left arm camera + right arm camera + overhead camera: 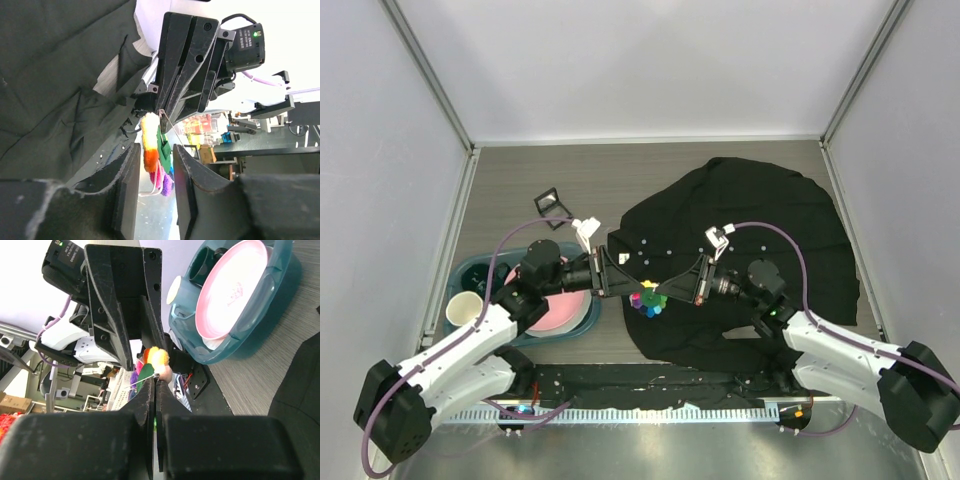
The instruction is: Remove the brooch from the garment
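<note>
Right gripper (155,381) jaws clamped on fuzzy flower-shaped brooch (158,359); left gripper (155,152) jaws apart; crumpled black garment (750,210)

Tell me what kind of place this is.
Probably a robotics lab test cell: white panel walls box in a grey table, two robot arms sit at its near edge, a black shirt lies as prop.

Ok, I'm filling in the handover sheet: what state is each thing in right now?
brooch: held up over the garment, its pin pinched by the right hand.
garment: lying rumpled on the table.
left hand: open, fingers either side of the brooch.
right hand: shut on the brooch's pin.
pink plate: lying in the teal tub.
white cup: upright in the tub.
</note>
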You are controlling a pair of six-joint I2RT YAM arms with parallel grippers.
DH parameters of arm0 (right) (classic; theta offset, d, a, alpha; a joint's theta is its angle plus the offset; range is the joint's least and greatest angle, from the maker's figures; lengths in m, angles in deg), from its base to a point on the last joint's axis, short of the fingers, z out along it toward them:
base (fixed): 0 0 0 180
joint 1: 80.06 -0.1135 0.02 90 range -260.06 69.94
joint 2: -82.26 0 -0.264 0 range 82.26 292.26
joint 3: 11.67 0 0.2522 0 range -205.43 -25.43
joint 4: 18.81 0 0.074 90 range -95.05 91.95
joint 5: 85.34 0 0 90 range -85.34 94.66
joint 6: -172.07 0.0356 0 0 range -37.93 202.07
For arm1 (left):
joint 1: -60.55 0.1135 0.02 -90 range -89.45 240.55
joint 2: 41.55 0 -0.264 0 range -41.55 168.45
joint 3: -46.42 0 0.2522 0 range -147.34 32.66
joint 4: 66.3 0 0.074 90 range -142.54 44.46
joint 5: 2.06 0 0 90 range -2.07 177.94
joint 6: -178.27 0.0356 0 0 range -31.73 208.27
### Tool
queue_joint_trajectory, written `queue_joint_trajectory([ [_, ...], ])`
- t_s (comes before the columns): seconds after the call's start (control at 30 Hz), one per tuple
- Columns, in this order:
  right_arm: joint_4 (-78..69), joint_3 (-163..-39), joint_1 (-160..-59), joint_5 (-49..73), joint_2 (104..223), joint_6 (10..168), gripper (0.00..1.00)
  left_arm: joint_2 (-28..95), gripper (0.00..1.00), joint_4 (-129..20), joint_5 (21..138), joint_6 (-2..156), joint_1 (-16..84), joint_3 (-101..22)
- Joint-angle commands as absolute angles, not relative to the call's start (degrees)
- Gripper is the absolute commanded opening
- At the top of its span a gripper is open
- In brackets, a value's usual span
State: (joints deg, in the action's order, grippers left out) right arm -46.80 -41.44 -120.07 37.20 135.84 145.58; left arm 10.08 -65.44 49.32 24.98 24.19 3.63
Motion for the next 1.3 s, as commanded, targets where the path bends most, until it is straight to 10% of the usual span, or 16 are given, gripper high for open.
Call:
queue_joint_trajectory([
  [0.0,-43.46,-44.85,-120.23,34.46,134.47,143.07,0.01,9.68,0.38,-63.7,47.6,27.8,24.43,0.59],
  [0.93,-37.83,-48.54,-120.23,31.99,136.23,139.46,0.01,15.31,0.38,-66.86,45.4,27.63,22.58,-0.91],
  [1.27,-38.79,-48.63,-120.23,33.05,136.4,140.08,0.01,15.93,0.15,-67.39,45.05,27.54,22.58,-0.56],
])
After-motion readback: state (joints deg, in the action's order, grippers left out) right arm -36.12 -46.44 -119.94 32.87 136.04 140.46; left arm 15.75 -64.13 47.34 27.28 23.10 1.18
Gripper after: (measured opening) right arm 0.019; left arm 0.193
